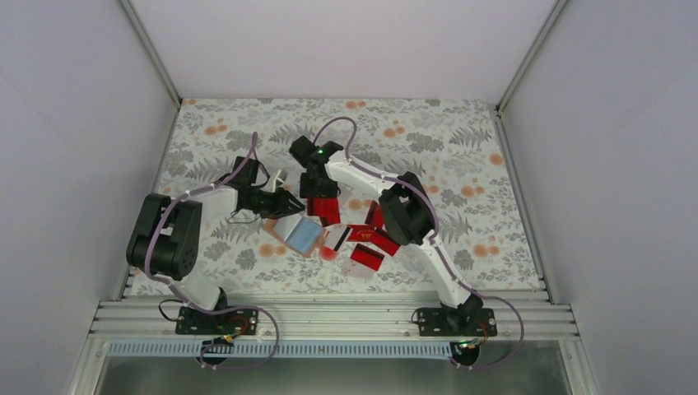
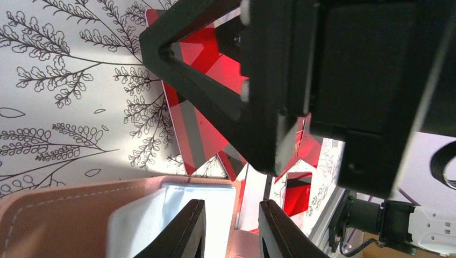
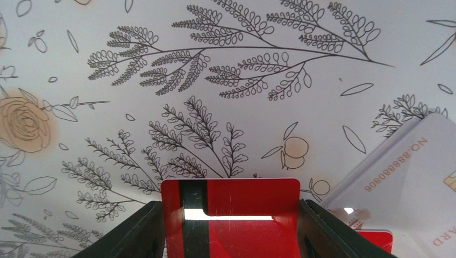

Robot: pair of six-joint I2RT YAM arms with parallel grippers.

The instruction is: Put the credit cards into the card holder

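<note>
Card holder [image 1: 298, 234] lies open on tabletop [image 1: 461, 164]. Left claw [image 1: 290, 203] over holder's far-left edge. Right claw [image 1: 323, 197] just behind holder's right corner, one credit card [image 1: 324, 211] between its fingers. Loose credit cards [image 1: 366, 240] overlap, right of holder.

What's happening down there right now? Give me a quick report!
Right gripper shut on a red card. Left gripper straddling edge of open card holder, grip unclear. Other cards loose beside it.
</note>
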